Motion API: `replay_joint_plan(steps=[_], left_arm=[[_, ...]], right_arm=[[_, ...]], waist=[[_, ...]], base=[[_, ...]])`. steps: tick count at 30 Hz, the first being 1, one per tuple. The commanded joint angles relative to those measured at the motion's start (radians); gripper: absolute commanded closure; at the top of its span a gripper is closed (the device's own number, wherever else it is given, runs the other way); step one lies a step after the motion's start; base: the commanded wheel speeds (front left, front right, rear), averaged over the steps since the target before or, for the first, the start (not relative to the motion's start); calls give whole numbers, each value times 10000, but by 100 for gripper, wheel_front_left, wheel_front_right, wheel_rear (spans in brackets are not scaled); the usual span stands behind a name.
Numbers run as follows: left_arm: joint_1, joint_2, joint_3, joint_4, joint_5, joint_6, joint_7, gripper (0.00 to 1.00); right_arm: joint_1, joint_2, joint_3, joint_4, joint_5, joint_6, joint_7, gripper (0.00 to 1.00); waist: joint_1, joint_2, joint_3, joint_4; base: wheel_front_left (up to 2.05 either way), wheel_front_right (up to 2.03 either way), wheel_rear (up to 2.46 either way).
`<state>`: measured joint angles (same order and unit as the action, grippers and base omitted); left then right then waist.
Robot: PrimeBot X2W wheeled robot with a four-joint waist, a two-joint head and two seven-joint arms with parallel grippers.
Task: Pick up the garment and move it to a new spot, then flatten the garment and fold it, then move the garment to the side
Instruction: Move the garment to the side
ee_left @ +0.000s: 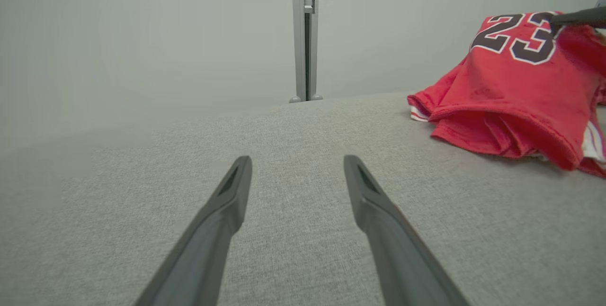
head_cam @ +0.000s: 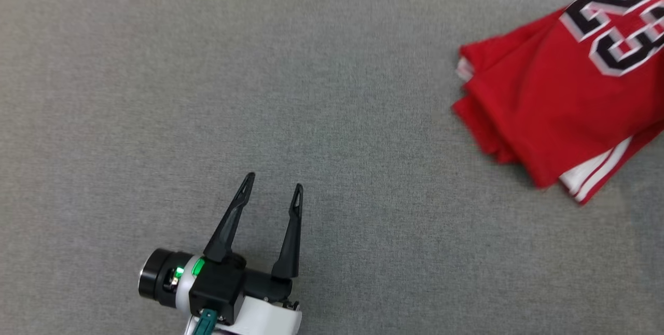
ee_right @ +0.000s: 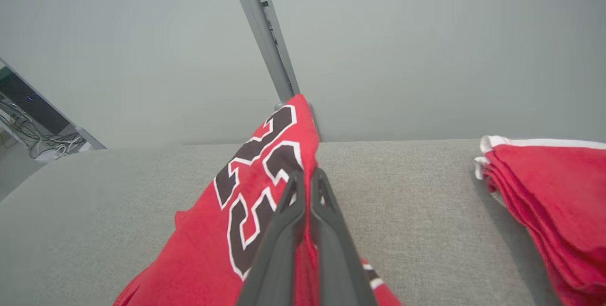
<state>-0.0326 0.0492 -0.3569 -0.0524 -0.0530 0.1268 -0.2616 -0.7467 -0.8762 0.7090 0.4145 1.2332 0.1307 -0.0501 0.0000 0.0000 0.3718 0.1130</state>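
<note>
The right gripper (ee_right: 307, 174) clamped only one raised edge of the folded jersey (head_cam: 560, 101), and the left gripper (head_cam: 275, 180) sat spread well away from it, so the layers could have slipped apart.

The garment (head_cam: 560, 96) is cut off by the top and right edges of the head view. Its outline is blurred there, and its printed number (head_cam: 617, 24) is shown only in part. The forearm behind the left gripper (head_cam: 274, 180) is cut off by the bottom edge.

In the right wrist view, the fabric pinched between the jaws of the right gripper (ee_right: 307, 175) is hidden by the fingers (ee_right: 284, 230). Whether the red folded cloth (ee_right: 544, 192), cut off at the right edge, belongs to the same garment cannot be determined.
</note>
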Motion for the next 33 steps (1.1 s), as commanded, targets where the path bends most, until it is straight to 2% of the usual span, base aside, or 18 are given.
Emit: replay_joint_plan(steps=[1,12,18,23,24,25,30,33], left_arm=[[-285,37,-28,-31,-10,-35,-46,0],[-1200,37,-261,13,214,-272,-44,0],[-1485,37,-257,37,378,-430,-46,0],[-1585,40,-240,6,438,-475,-44,0],[-1608,38,-232,2,450,-501,-44,0],[-1627,38,-227,8,459,-520,-44,0],[-1581,37,-313,142,239,-472,-44,0],[-1331,37,-276,198,60,-310,-44,0]], right_arm=[[-378,-338,-103,22,-93,-5,60,100],[-1872,-2674,-834,99,-145,-5,702,100],[-2070,-3659,-1089,337,-364,-7,816,100],[-2092,-4166,-1284,846,-550,-7,778,100],[-2156,-4255,-1353,1051,-708,-8,648,55],[-2210,-4261,-1417,1259,-871,-8,508,0],[-2112,-3943,-1160,1886,-2521,-10,-386,0],[-1759,-3406,-924,2069,-3566,-10,-959,0]], waist=[[0,0,607,-141],[0,0,1863,-425],[0,0,2250,-405],[0,0,2396,-346],[0,0,2418,-330],[0,0,2426,-315],[0,0,2013,-192],[0,0,1532,-197]], base=[[0,0,0],[0,0,0],[0,0,0],[0,0,0],[0,0,0],[0,0,0],[0,0,0],[0,0,0]])
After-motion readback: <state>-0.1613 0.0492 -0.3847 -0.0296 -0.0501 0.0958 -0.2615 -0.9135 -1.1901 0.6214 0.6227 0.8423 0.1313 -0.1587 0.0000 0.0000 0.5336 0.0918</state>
